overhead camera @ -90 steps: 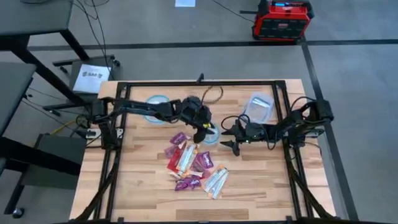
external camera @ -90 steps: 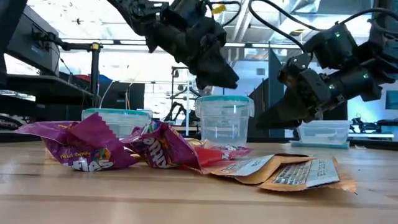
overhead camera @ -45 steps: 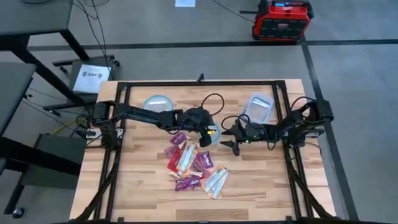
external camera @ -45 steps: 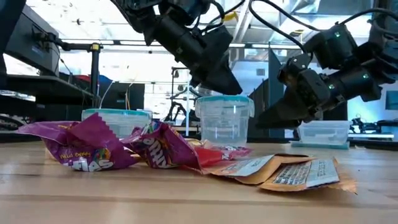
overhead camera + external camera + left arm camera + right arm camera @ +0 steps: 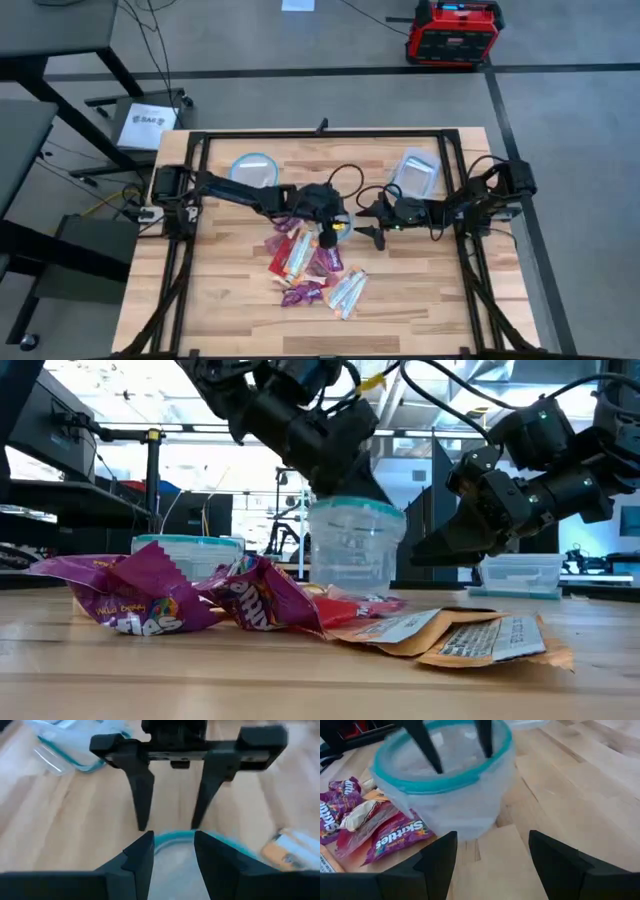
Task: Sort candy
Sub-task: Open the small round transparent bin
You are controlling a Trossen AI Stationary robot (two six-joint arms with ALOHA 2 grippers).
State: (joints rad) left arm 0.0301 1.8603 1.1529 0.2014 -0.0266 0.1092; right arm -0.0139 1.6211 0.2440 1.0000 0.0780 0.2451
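Note:
The candy [image 5: 305, 262] lies in a loose pile of purple, red, orange-white and pale wrappers on the table's middle, seen too in the low view [image 5: 250, 598]. Just beyond the pile stands a small round clear container with a teal rim [image 5: 342, 224], blurred and tipped in the right wrist view [image 5: 445, 795]. My left gripper [image 5: 327, 238] reaches down into its mouth, open. My right gripper [image 5: 369, 222] hovers open at the container's right side, level with it, touching nothing. My left gripper has both fingers [image 5: 427, 747] inside the container's open top, coming from above on a slant. The teal rim [image 5: 175, 838] runs across the gap between them. The container stands tipped; which finger bears on its wall cannot be seen.
A round teal-rimmed container [image 5: 252, 167] sits at the far left and a rectangular clear one [image 5: 415, 172] at the far right. Bare wood lies along the near edge and the right side. The black frame rails [image 5: 460, 250] run down both sides.
My left gripper has swung toward the near edge and gone down until its fingers stand in the small container. The container has shifted toward the near edge and the left and has tipped.

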